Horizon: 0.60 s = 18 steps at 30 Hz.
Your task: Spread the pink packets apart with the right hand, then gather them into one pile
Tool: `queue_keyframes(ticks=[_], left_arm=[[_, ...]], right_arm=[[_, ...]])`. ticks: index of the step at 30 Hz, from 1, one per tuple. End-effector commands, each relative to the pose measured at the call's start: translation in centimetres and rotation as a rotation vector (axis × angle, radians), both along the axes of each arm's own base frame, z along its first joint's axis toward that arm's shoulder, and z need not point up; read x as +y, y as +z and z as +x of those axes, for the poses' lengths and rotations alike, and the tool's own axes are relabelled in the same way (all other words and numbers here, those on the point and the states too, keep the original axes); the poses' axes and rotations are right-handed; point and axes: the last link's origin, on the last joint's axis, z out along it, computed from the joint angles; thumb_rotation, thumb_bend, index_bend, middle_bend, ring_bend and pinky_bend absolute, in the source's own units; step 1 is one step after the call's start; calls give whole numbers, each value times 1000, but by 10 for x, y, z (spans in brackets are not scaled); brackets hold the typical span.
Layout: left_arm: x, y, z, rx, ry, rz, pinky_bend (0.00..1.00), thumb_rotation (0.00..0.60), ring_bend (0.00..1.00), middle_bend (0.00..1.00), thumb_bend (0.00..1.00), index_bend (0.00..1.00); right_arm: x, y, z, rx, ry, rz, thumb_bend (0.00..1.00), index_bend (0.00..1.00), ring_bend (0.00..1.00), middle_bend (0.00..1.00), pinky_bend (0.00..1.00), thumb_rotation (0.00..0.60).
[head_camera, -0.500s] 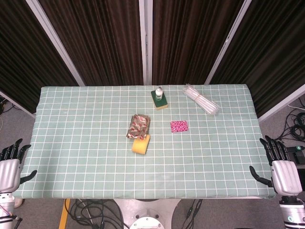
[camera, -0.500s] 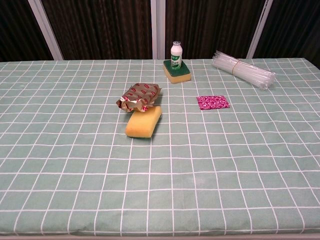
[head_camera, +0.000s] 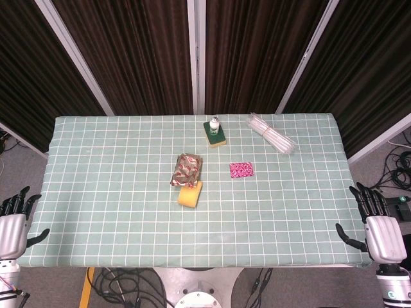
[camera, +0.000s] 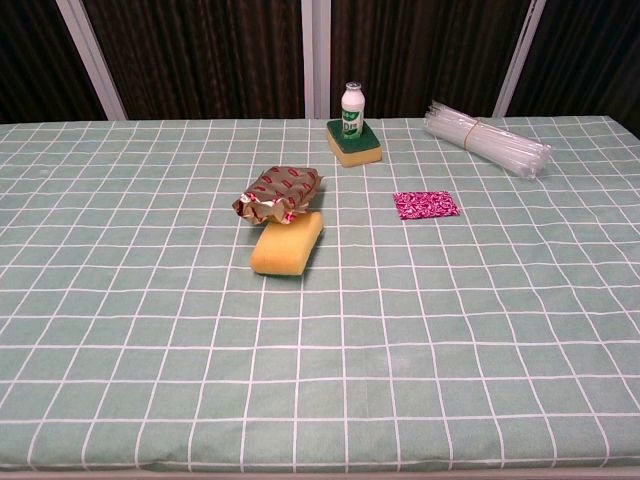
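Dark curtains behind; green checked cloth over the counter (head_camera: 96,192), all things grouped toward the far middle. Pink packets (head_camera: 241,169) lying flat as one tight stack right of centre, well apart from everything else. Left of them, a crumpled red-patterned wrapper (head_camera: 187,169) touching a yellow sponge (head_camera: 189,194) on its near side. Farther off, a small white bottle (head_camera: 214,124) upright on a green sponge (head_camera: 216,135), and a bundle of clear straws (head_camera: 270,133) at the far right.

Right robot hand (head_camera: 382,232) parked off the near right edge, fingers spread wide, holding nothing. Left robot hand (head_camera: 11,228) likewise off the near left edge, fingers apart, empty. Neither visible from the chest view.

Task judged not yet begun — first step a reach with the right robot hand across open cloth to the stack. Best done by coming in from the near right, flattening fingertips on top and fanning outward with light pressure, so layers slide rather than lift. Worth keeping sweeps away from the straws — easily rolled. How many packets make up the stack cannot be told.
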Motion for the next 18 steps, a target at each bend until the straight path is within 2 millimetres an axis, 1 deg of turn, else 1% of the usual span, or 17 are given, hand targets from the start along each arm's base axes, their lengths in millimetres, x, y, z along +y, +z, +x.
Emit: queue_keyframes(ticks=[1, 7, 11, 14, 18], left_arm=[[1, 1, 0, 0, -1, 0, 165, 600, 153, 180, 124, 269], [4, 1, 0, 2, 5, 5, 165, 600, 153, 180, 124, 269], [3, -1, 0, 4, 3, -8, 166, 600, 153, 180, 123, 268], [3, -2, -2, -2, 14, -9, 165, 600, 153, 180, 123, 268], [1, -3, -3, -7, 18, -13, 165, 600, 153, 180, 123, 268]], right_arm=[[-1, -1, 0, 0, 1, 7, 247, 19, 0, 12, 0, 482], [-11, -6, 5, 23, 9, 45, 248, 19, 0, 12, 0, 481], [-27, -20, 12, 50, 7, 113, 248, 19, 0, 16, 0, 478], [-48, -35, 22, 65, 6, 166, 247, 19, 0, 36, 0, 475], [-89, -60, 37, 57, -5, 271, 249, 34, 0, 36, 0, 459]])
